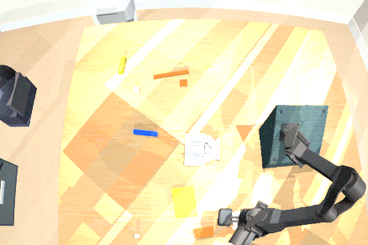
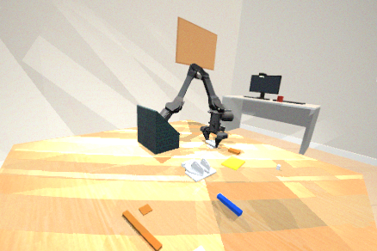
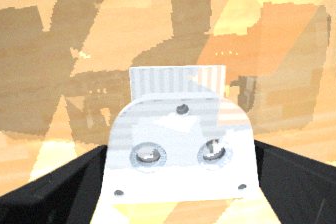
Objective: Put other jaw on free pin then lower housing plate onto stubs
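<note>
The white housing plate (image 2: pixel 211 143) (image 3: pixel 180 185) has a rounded end and two large round holes. My gripper (image 2: pixel 212 143) (image 3: pixel 177 149) is shut on it; in the wrist view a black finger lies flush along each side edge. It is low over the table, and I cannot tell whether the plate is clear of its support. A pale ribbed piece (image 3: pixel 177 80) shows beyond the plate's rounded end. The white base (image 1: pixel 191 158) (image 2: pixel 198 175) stands away from the gripper, with two raised jaws (image 2: pixel 197 167) on it. Their pins and tooth mesh are too small to tell.
A yellow sheet (image 1: pixel 184 202) (image 2: pixel 233 162) lies between base and gripper. An orange block (image 1: pixel 204 232) (image 2: pixel 234 150) lies near the gripper. A dark teal wedge box (image 1: pixel 313 130) (image 2: pixel 147 129) stands at the arm's mount. A blue bar (image 1: pixel 145 132) (image 2: pixel 229 204) and an orange bar (image 1: pixel 170 75) (image 2: pixel 141 230) lie farther off.
</note>
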Controlling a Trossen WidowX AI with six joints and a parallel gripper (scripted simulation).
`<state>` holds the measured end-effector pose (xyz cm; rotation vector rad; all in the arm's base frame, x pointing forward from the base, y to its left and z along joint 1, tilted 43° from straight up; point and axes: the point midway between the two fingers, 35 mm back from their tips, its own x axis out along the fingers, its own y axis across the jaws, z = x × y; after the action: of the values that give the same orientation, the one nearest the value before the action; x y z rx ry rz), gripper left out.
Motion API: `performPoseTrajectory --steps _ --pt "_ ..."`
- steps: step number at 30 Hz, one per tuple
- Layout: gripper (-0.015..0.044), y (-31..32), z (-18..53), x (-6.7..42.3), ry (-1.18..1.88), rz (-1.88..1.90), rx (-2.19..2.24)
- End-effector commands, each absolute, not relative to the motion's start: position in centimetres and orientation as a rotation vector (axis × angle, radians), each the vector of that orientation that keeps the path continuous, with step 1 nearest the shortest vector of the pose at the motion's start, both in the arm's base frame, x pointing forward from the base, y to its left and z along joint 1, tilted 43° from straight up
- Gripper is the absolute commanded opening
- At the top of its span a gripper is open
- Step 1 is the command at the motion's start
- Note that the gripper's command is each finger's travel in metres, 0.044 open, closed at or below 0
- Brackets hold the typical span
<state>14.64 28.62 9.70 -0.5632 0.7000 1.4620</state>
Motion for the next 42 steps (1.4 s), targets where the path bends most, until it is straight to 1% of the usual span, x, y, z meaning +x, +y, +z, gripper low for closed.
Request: performPoseTrajectory --steps 1,10,33,42 --pt "0.0351 28.6 9.7 14.6 0.700 1.462 -0.563" --pt "0.0351 28.5 9.9 14.7 0.700 1.462 -0.563" --pt "0.0351 23.7 14.9 14.9 0.701 1.453 -0.565" --pt "0.0351 23.1 14.1 16.0 0.755 1.417 -0.531"
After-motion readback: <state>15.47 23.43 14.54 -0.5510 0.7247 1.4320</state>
